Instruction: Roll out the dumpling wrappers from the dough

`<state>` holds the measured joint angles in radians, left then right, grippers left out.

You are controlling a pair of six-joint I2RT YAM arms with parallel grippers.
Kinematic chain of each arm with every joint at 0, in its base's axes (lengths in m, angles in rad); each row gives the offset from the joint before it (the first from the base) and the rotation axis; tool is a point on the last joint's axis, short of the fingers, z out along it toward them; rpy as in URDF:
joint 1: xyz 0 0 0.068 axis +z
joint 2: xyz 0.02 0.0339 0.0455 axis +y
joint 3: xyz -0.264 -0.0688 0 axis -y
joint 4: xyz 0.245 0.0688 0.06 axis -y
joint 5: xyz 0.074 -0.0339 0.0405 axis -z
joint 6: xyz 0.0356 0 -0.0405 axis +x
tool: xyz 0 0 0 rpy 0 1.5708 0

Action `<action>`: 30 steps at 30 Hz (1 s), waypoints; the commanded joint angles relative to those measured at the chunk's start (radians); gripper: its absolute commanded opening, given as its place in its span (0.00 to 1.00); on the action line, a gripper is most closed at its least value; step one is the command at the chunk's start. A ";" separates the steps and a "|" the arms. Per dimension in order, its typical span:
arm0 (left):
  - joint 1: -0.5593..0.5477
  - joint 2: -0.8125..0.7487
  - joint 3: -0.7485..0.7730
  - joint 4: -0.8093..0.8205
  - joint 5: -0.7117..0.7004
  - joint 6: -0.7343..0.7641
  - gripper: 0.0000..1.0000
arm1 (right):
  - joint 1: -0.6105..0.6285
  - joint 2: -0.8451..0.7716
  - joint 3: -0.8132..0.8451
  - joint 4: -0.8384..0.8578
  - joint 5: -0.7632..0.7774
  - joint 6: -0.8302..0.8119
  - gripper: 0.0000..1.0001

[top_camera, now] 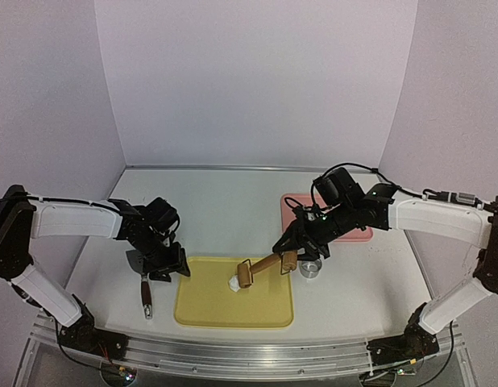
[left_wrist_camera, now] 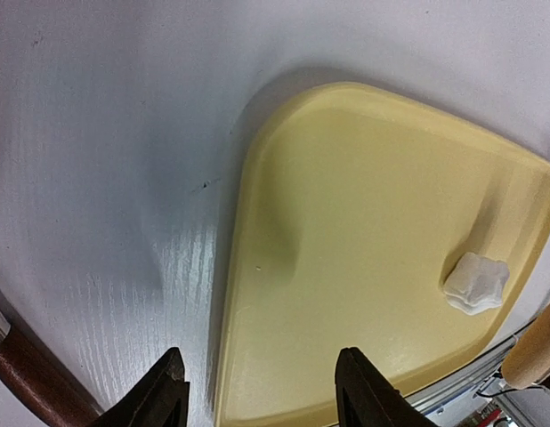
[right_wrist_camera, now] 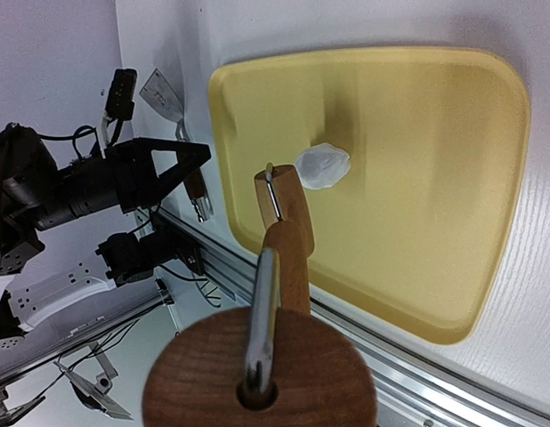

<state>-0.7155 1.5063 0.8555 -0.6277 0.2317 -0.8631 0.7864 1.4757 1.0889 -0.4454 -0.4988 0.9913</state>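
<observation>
The left pincer (top_camera: 168,269) stands half-wide astride the left rim of the tray (top_camera: 197,310), gripping nothing, while the dough (top_camera: 233,283) lies as a small lump mid-tray toward the far edge, no wrappers cut yet. The right pincer (top_camera: 291,260) clamps the roller (top_camera: 247,275) just beside the dough; this looks like the start of flattening, and next the roller must press squarely onto the lump

In the left wrist view, the lower left corner cuts off the brown handle (left_wrist_camera: 26,378), and the roller (left_wrist_camera: 535,349) shows only one end at the right edge. From above, the right arm (top_camera: 426,214) hides much of the pink tray (top_camera: 355,235), and the dough (top_camera: 233,282) is too small to judge its shape.
</observation>
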 commanded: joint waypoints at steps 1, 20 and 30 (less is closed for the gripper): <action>-0.005 0.041 -0.003 0.033 -0.008 0.016 0.54 | 0.004 0.029 0.070 0.020 -0.028 -0.017 0.00; -0.011 0.176 0.045 0.006 -0.055 0.104 0.19 | 0.005 0.121 0.106 0.020 -0.027 -0.020 0.00; -0.027 0.218 0.081 -0.030 -0.095 0.124 0.03 | 0.004 0.157 0.097 0.008 -0.006 -0.009 0.00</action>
<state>-0.7338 1.6875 0.9222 -0.6338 0.1833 -0.7547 0.7864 1.6238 1.1519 -0.4423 -0.5037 0.9897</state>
